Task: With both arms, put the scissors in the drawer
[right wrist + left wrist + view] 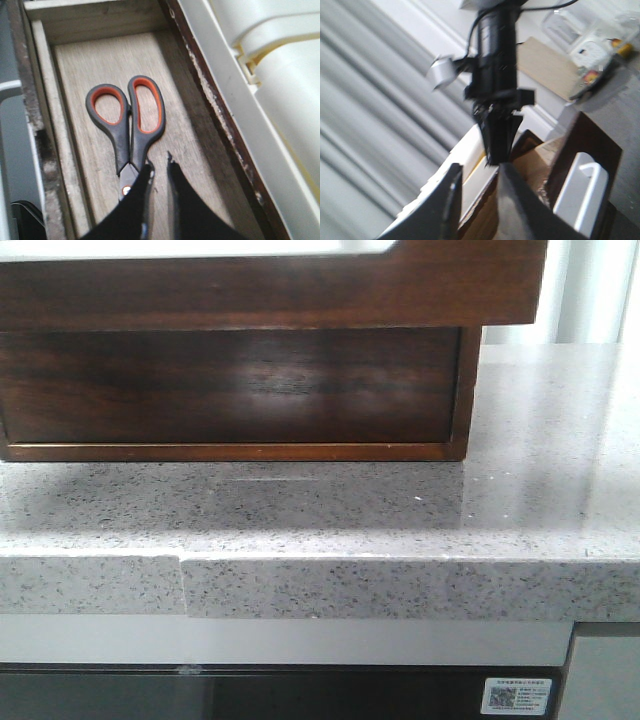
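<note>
We seem to be in a home kitchen. A speckled grey stone countertop [420,530] runs across the front view, with a seam in its near edge and a dark glossy appliance front [250,695] bearing a QR sticker [517,696] below it. A dark wooden box [230,390] stands on the counter. The left wrist view shows white wall mouldings [420,30] and cluttered plastic containers [590,40].

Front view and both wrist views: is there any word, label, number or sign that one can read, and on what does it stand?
No text can be read.
White sticker with a QR code, low on the dark panel under the countertop: print too small.
White packages in the left wrist view: markings blurred.
Scissors and drawer: no marking visible.
</note>
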